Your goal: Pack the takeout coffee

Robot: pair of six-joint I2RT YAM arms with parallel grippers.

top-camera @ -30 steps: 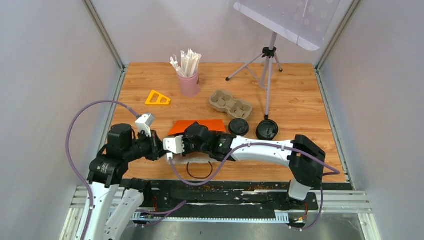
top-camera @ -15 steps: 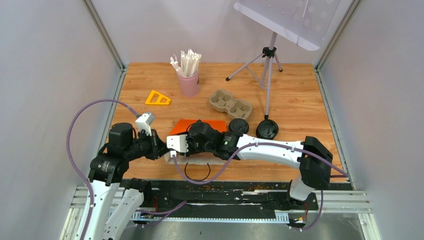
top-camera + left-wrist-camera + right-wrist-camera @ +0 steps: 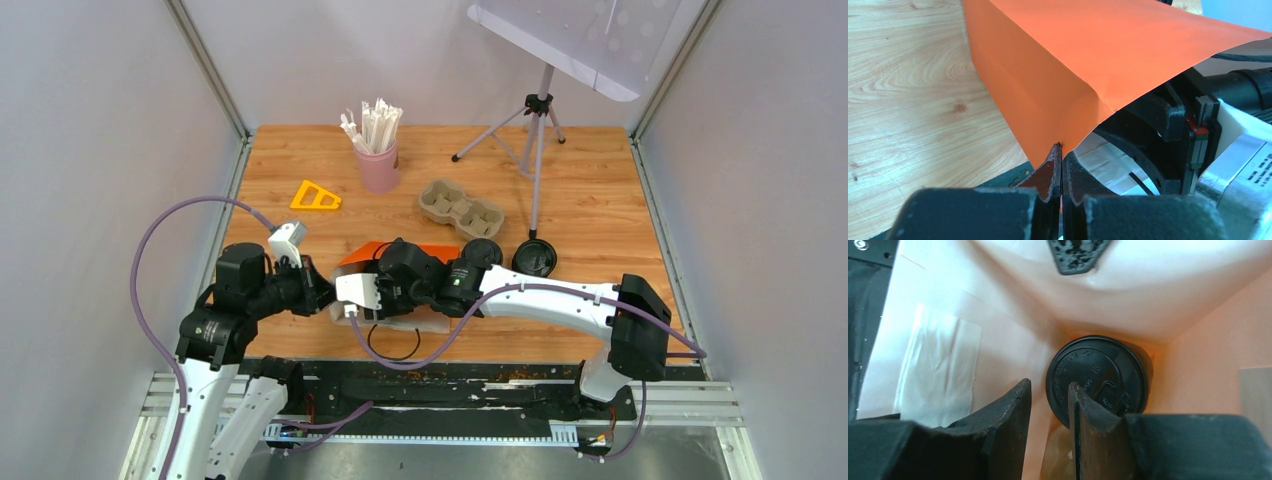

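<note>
Right gripper (image 3: pixel 1048 385) eased wider inside orange bag (image 3: pixel 1073 60) — cup (image 3: pixel 1098 375) beyond | left gripper (image 3: pixel 1061 150) pinches bag edge

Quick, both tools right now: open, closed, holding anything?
Left tool: closed on the orange paper bag.
Right tool: open inside the bag, holding nothing.

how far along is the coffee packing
Done: one lidded cup lies deep inside the orange bag. In hand: the left gripper pinches the bag's edge, and the right gripper is inside it, jaws apart near the cup. Left: a black round and a half-hidden one sit outside by the carrier; one is probably the second cup.
</note>
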